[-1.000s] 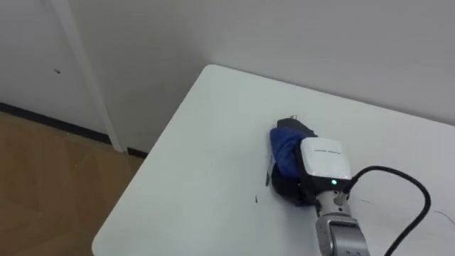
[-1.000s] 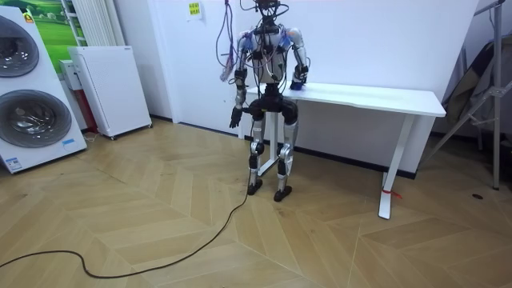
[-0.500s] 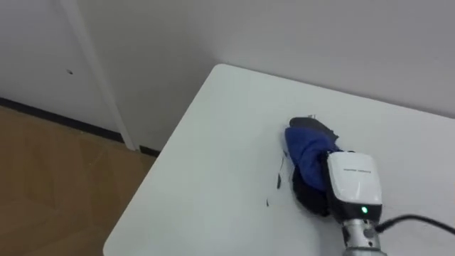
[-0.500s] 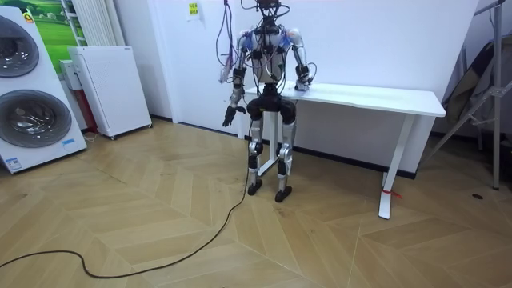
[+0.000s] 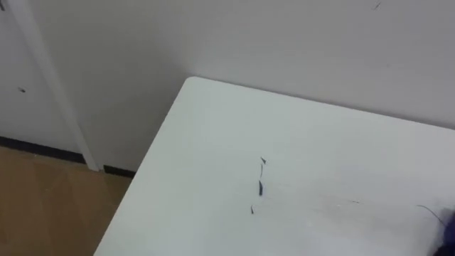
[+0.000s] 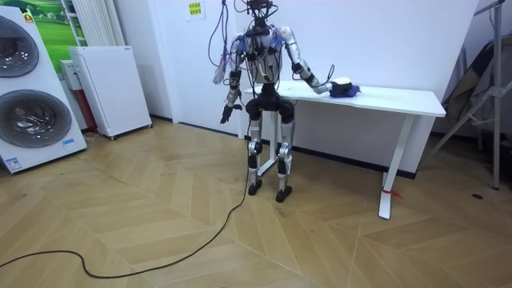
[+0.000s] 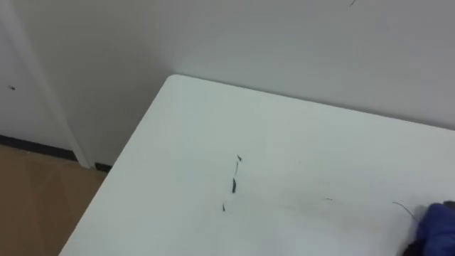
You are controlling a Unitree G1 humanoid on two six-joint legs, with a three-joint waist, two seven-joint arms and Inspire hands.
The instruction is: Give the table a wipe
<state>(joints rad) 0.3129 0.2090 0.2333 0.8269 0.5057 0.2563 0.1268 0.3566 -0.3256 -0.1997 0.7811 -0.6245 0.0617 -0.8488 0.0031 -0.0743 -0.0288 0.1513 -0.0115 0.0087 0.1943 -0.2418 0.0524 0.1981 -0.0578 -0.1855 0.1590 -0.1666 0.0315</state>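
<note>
On the white table, the blue cloth lies under the right hand, whose grip cannot be told.

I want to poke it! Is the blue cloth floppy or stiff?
Probably floppy: the blue cloth looks bunched into a soft lump. Likely light, and it should slide easily on the smooth white table under the right hand.

Table plain white, with a few short dark marks in a rough line. Cloth blue, darker at its lower edge. Wall off-white. Floor light-brown wood, herringbone pattern. Washing machine white with a dark round door. Cabinet white.
</note>
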